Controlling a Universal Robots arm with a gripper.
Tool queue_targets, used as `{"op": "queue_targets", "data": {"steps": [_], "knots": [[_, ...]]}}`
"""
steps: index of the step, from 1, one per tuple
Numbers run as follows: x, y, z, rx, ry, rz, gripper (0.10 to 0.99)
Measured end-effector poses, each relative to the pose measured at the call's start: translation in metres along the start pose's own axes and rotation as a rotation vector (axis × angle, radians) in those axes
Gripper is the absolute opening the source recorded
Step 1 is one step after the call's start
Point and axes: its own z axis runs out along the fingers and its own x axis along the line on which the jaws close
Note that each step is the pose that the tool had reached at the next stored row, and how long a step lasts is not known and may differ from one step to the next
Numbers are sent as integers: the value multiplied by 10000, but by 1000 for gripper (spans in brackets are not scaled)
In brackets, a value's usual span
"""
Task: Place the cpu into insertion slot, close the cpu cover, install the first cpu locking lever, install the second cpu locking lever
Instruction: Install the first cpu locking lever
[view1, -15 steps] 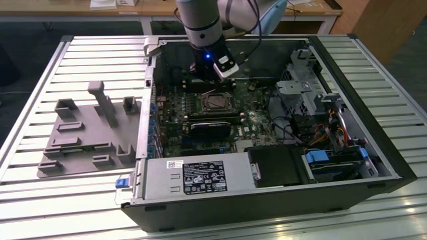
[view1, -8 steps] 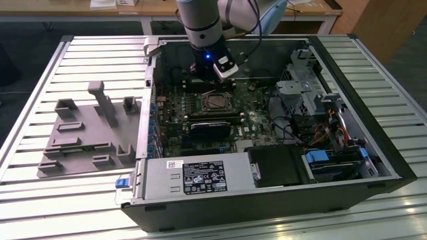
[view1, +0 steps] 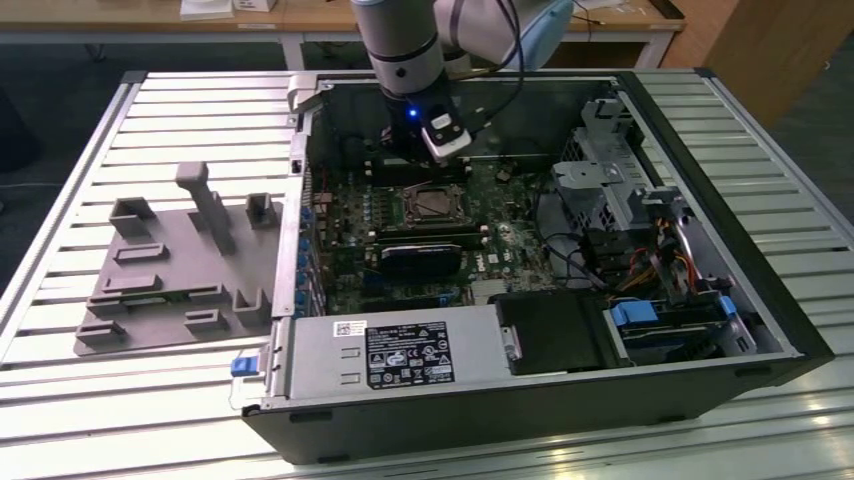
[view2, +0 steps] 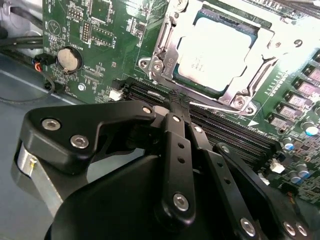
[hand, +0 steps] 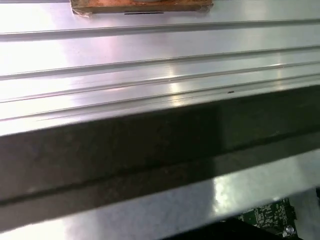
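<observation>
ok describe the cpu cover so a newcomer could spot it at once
Look inside the open computer case at the green motherboard. Near its middle sits the cpu cover, a square frame lying over the cpu. It is bare shiny metal with a big window, unlike the long black memory slots beside it.

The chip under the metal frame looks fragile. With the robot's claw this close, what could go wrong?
The gripper hangs just above the memory slots, right beside the cpu cover; a small slip might scrape the slots or the board. The thin wire lever along the cover's edge lies near the gripper's tip; if it slips free, the cover might not clamp down on the cpu.
</observation>
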Motion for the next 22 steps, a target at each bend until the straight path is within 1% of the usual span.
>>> {"op": "queue_targets", "data": {"steps": [6,16,22], "knots": [[13,38,21,82,-55,355,102],[26,35,71,273,-180,1168,102],[33,30,101,416,-272,1766,102]]}}
